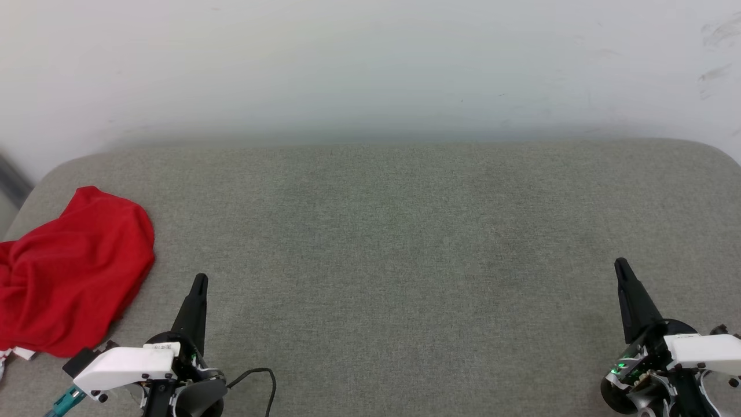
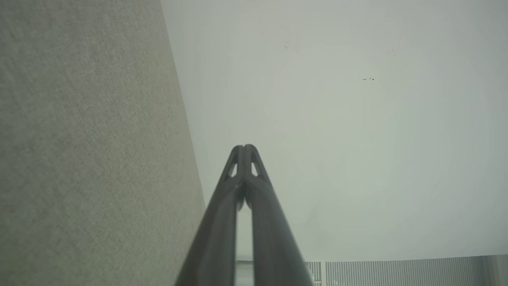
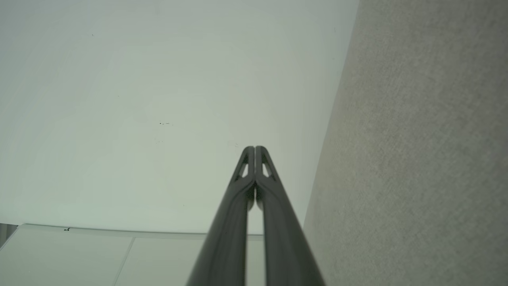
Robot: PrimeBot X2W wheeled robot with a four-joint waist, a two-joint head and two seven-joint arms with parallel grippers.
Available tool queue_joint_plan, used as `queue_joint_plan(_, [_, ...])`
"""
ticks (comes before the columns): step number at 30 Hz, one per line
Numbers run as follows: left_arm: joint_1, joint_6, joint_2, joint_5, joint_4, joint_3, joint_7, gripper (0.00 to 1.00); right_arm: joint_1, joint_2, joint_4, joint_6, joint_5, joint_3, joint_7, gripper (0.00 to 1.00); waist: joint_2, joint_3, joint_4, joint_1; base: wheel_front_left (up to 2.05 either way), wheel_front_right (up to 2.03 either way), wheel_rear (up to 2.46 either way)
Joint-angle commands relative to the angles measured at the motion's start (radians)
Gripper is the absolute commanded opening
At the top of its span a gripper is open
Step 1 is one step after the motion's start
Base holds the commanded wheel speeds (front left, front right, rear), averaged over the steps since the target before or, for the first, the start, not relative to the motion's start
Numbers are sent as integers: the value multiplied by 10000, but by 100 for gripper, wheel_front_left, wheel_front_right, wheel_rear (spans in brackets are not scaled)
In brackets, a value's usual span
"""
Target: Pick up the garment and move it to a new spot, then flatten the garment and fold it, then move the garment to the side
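Though its label (image 1: 162, 346) is illegible, the left claw (image 1: 200, 280) stands closed.

Before you lies a wide grey woven-fabric cushion (image 1: 405, 231) with rounded far corners, backed by a plain pale wall (image 1: 370, 69) bearing a few dark scuff marks (image 1: 718, 33) at its upper right. Your left wrist view catches a finely ribbed pale panel (image 2: 397, 272) along its bottom edge, and your right wrist view shows flat pale panels (image 3: 79, 258) split by thin seams. The light is soft and even.
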Motion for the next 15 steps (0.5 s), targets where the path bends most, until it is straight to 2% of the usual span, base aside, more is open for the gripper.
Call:
queue_joint_plan(1, [-86,-36,-11,14,0,5,11,0,-124,42,6,-4,-44,8,-8,0,0,0,0,0,0,0,0])
queue_joint_plan(15, [-86,-36,-11,14,0,5,11,0,-124,42,6,-4,-45,8,-8,0,0,0,0,0,0,0,0])
